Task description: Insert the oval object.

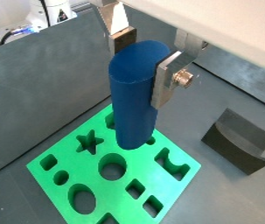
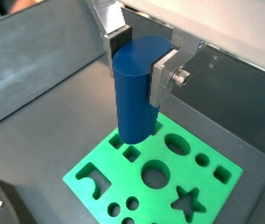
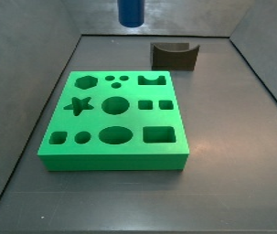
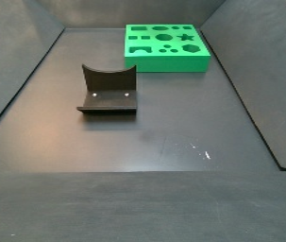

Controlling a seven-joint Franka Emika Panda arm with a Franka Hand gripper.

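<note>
My gripper (image 1: 144,61) is shut on the oval object, a tall smooth blue peg (image 1: 132,101), and holds it upright by its upper end; both wrist views show this (image 2: 142,59). The peg hangs high above the green block (image 1: 170,179), a flat slab with several shaped holes. In the wrist views its lower end shows over the block's edge. The large oval hole (image 3: 116,136) is in the row nearest the camera in a side view and also shows in a wrist view (image 1: 84,199). Only the peg's lower end (image 3: 130,11) shows at the top edge of a side view.
The fixture (image 3: 175,55) stands on the dark floor beyond the green block (image 3: 116,123), and nearer than the block in a side view (image 4: 108,90). It also shows in both wrist views (image 1: 242,138) (image 2: 3,206). Grey walls enclose the floor.
</note>
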